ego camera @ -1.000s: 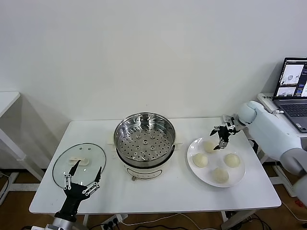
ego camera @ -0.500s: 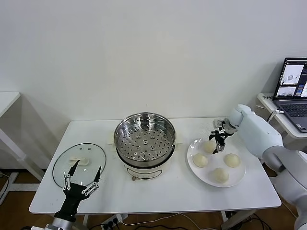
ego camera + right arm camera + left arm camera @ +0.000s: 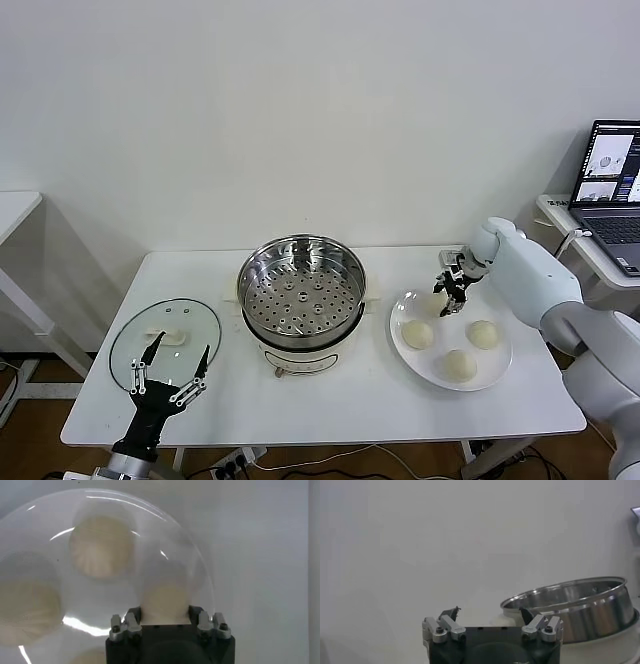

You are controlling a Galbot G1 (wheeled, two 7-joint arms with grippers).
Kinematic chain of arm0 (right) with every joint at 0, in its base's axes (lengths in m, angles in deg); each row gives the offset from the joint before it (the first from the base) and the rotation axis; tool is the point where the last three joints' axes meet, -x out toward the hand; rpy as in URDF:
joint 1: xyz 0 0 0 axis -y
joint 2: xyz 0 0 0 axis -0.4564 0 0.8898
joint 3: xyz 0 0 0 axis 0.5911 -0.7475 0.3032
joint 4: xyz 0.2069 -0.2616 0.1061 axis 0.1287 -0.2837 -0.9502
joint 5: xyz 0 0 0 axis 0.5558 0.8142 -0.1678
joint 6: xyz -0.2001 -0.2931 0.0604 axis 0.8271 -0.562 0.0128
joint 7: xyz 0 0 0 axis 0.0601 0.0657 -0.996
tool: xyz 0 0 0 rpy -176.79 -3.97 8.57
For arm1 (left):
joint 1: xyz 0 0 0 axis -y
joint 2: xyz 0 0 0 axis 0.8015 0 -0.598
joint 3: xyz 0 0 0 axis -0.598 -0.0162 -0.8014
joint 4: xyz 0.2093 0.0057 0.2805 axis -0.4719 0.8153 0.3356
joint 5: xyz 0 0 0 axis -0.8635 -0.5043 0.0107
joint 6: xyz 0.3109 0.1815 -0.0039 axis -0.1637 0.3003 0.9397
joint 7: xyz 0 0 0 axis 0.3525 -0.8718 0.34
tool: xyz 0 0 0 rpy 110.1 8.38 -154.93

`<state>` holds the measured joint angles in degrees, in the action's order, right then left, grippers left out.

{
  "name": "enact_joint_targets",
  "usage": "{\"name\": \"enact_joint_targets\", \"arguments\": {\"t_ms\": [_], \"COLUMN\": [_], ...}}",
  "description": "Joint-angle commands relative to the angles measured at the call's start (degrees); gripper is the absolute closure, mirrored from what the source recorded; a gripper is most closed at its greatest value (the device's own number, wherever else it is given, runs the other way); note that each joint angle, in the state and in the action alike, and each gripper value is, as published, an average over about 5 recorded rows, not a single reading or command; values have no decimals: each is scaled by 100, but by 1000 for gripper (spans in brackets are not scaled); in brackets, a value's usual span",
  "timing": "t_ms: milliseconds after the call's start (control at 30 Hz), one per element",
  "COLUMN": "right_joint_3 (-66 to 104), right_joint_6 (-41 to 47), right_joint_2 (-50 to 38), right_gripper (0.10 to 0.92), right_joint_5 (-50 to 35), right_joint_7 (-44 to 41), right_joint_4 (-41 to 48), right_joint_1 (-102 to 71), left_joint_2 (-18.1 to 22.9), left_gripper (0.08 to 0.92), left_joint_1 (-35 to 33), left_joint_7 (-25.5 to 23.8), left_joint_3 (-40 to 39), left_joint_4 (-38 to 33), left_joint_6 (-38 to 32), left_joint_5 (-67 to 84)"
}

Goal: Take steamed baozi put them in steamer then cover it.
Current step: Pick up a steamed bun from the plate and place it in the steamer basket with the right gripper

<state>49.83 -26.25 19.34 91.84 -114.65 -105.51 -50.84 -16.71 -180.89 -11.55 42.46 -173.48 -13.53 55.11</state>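
My right gripper (image 3: 450, 293) reaches down at the far side of the white plate (image 3: 497, 373), shut on a cream-white steamed baozi (image 3: 165, 594) that fills the gap between its fingers (image 3: 196, 613); in the head view that bun is partly hidden behind the gripper. Three more baozi lie on the plate (image 3: 417, 334) (image 3: 483, 334) (image 3: 460, 365). The steamer (image 3: 302, 285), shiny steel with a perforated tray, stands at mid-table with nothing in it. The glass cover (image 3: 190, 320) lies flat at the left. My left gripper (image 3: 175, 362) is open, idle by the cover's near edge.
A laptop (image 3: 610, 190) sits on a side table to the right of my right arm. Another white table edge (image 3: 15, 210) shows at far left. In the left wrist view the steamer's rim (image 3: 580, 602) lies beyond the open left gripper (image 3: 489, 612).
My right gripper lowered to the plate's far baozi and its fingers closed on the bun. The left arm stayed put.
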Motion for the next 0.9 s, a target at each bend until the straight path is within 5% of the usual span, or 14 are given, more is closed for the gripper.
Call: {"name": "enact_joint_targets", "arguments": {"t_ms": [33, 467, 900], "right_joint_3": [-784, -1519, -1513], "right_joint_6": [-1053, -3297, -3552], "right_joint_2": [-421, 1074, 2188], "right_gripper": [373, 369, 358], "right_joint_5": [-509, -359, 1092], "right_joint_7": [-187, -311, -53], "right_joint_4": [-1764, -2007, -1481], "right_joint_1": [1095, 2453, 1703], "left_joint_2": [2, 24, 33], "left_gripper": [177, 177, 177], "left_joint_1": [14, -37, 11], "left_joint_7": [0, 1, 7], "left_joint_3": [-15, -19, -48], "left_joint_4": [-15, -70, -38], "left_joint_6": [18, -45, -84], "left_joint_5": [1, 1, 3]}}
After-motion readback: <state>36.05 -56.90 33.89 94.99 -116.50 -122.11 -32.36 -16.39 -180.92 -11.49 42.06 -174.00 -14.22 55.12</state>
